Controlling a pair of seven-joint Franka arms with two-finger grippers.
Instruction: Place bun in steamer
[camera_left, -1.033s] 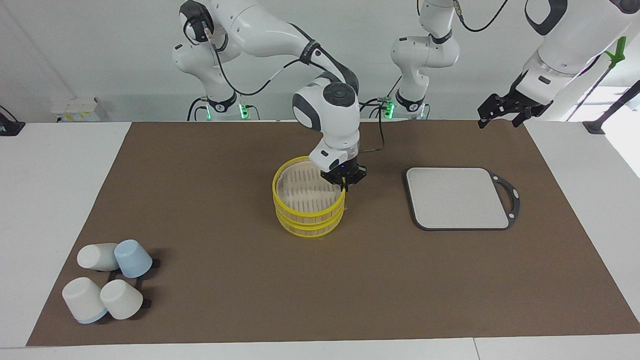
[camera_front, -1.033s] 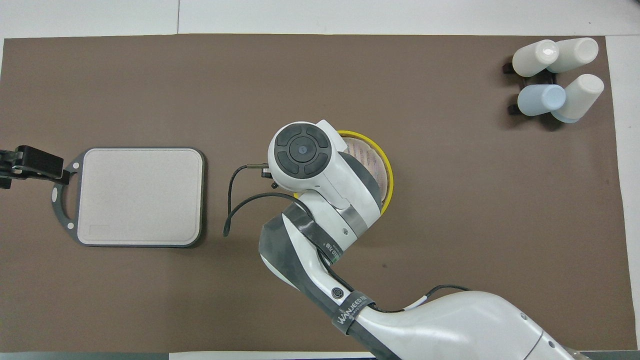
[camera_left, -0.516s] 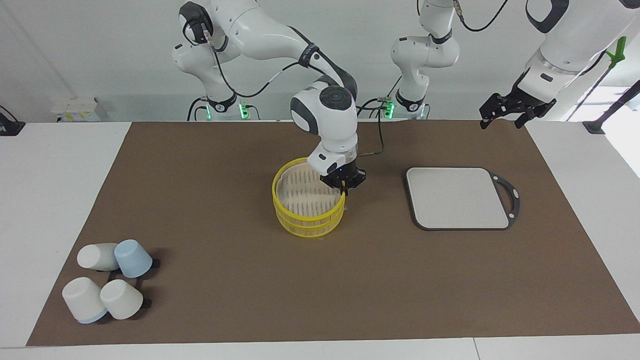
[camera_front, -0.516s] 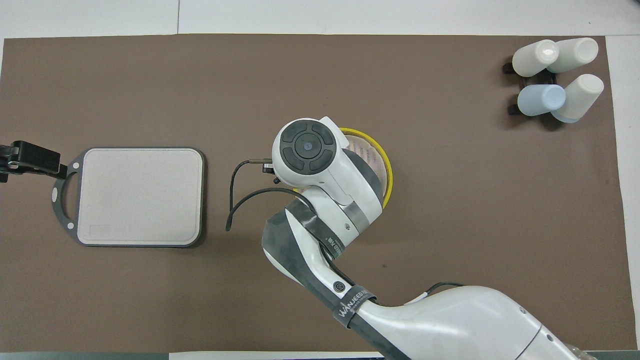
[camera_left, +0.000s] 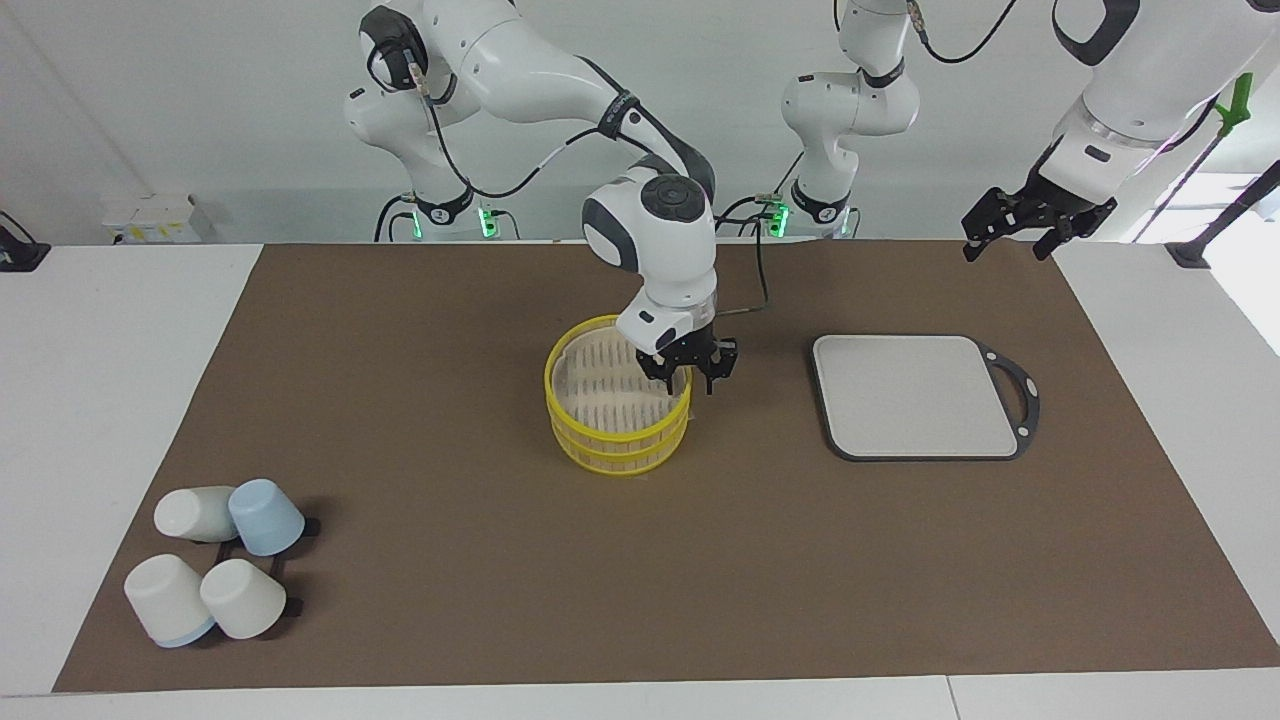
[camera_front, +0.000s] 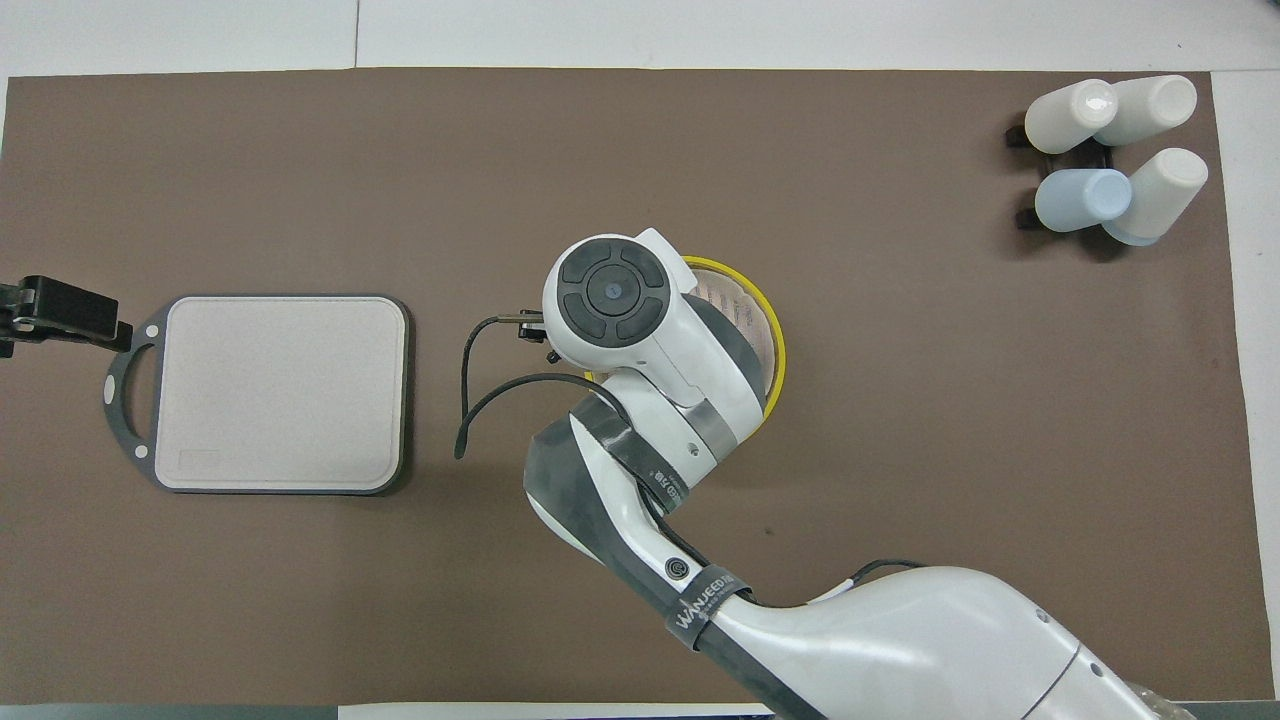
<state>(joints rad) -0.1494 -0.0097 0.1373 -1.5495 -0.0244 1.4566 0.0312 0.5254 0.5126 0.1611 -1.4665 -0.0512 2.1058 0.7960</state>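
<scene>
the round yellow-rimmed two-tier basket steamer (camera_left: 618, 405) (camera_front: 772, 335) with its pale slatted floor stands in the middle of the brown table mat (camera_left: 480, 420) (camera_front: 600, 150), and everything else is placed from it here. no small pale bun shows in either view; whether one lies in the steamer under the arm i cannot tell, since the overhead view has most of the basket covered by the right arm's wrist.

the right gripper (camera_left: 690, 375) hangs at the steamer's rim on the side toward the left arm's end of the table. its two dark fingers (camera_left: 712, 376) are spread apart with the yellow rim between them, and nothing is seen in their grasp. in the overhead view this gripper is mostly hidden under its own wrist.

the grey square board with a black handle (camera_left: 915, 395) (camera_front: 275, 392) lies flat on the mat, well apart from the steamer toward the left arm's end, its handle turned away from the steamer.

the left gripper (camera_left: 1018, 228) (camera_front: 55, 315) waits in the air past the board's handle from the steamer, up by the mat's edge. its dark fingers stand apart and hold nothing.

four upturned cups (camera_left: 215, 570) (camera_front: 1110, 155), three white and one pale blue, cluster on a small black rack at the mat's corner, well apart from the steamer toward the right arm's end and farther from the robots.
</scene>
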